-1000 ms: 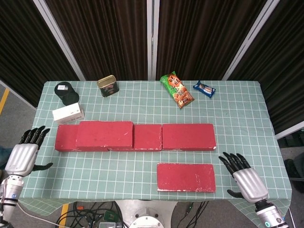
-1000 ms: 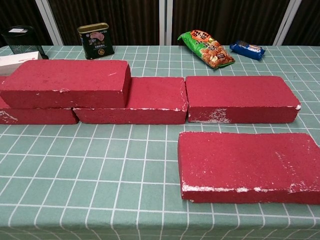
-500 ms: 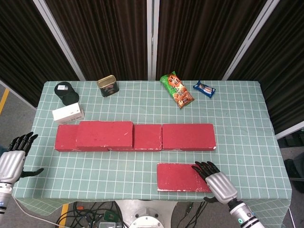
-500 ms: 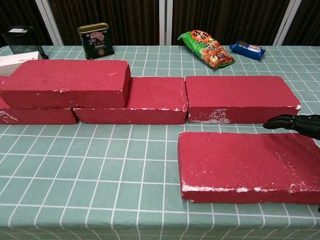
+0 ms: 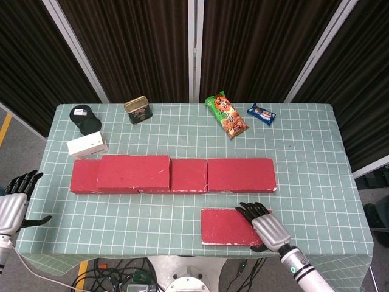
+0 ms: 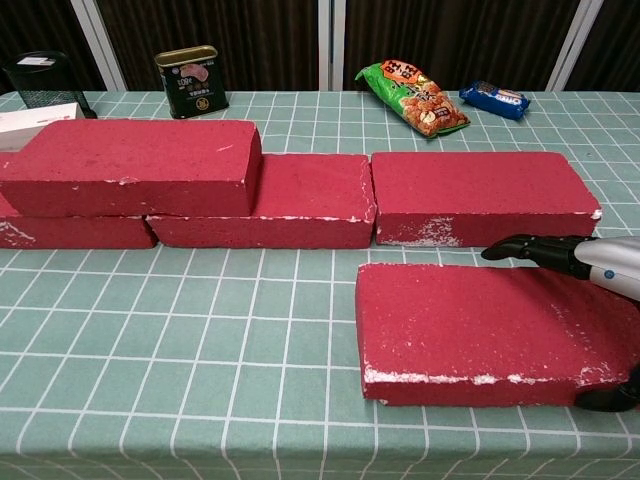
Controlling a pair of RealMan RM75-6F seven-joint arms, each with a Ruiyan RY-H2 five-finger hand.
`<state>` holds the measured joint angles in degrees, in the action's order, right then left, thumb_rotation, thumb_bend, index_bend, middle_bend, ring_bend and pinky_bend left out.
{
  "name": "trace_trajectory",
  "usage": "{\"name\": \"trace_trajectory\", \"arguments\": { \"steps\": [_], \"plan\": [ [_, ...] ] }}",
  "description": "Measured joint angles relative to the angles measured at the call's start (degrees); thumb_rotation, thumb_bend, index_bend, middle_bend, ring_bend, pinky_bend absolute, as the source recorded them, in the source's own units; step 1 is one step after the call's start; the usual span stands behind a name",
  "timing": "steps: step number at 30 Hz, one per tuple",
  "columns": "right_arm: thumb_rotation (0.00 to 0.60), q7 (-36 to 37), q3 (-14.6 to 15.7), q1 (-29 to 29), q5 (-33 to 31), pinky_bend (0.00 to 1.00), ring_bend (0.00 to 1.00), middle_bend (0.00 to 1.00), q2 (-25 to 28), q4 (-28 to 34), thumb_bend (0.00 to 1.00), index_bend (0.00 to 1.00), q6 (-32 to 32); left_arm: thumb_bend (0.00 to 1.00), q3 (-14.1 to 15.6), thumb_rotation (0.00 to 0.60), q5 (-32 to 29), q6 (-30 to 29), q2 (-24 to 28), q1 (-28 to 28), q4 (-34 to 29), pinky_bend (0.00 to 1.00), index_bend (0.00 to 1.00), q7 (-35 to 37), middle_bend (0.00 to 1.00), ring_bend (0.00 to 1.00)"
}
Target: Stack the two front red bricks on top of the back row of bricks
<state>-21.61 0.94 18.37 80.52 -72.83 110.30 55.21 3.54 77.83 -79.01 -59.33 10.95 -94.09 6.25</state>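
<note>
your right hand lies over the right end of the front brick, fingers stretched along its top and thumb down by the near edge; you can't tell if it has a grip yet. your left hand hangs off the table's left edge, fingers apart, empty. behind, the back row runs across the table, with one stacked brick on its left part. farthest back sit a tin and snack bags.
</note>
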Motion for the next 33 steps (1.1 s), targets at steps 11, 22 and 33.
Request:
{"name": "trace_trajectory", "arguments": {
  "steps": [11, 22, 33],
  "plan": [
    [0.600, 1.24, 0.10, 2.48, -2.17, 0.00, 0.02, 0.15, -0.92, -0.83, 0.00, 0.00, -1.58, 0.00, -0.95, 0.600, 0.01, 2.26, 0.69, -0.68, -0.24, 0.00, 0.06, 0.60, 0.00, 0.00],
    [0.600, 7.21, 0.01, 2.69, 0.48, 0.07, 0.16, 0.29, 0.17, -1.06, 0.01, 0.14, 0.99, 0.00, -1.49, 0.600, 1.61, 2.42, 1.21, -1.58, 0.14, 0.00, 0.06, 2.40, 0.00, 0.00],
    [0.600, 10.69, -7.93, 8.65, 0.89, 0.07, 0.16, 0.27, 7.31, 1.97, 0.01, 0.14, 1.00, 0.00, -2.06, 0.600, 2.58, 2.88, 1.66, -2.01, -0.75, 0.00, 0.06, 2.60, 0.00, 0.00]
  ]
}}
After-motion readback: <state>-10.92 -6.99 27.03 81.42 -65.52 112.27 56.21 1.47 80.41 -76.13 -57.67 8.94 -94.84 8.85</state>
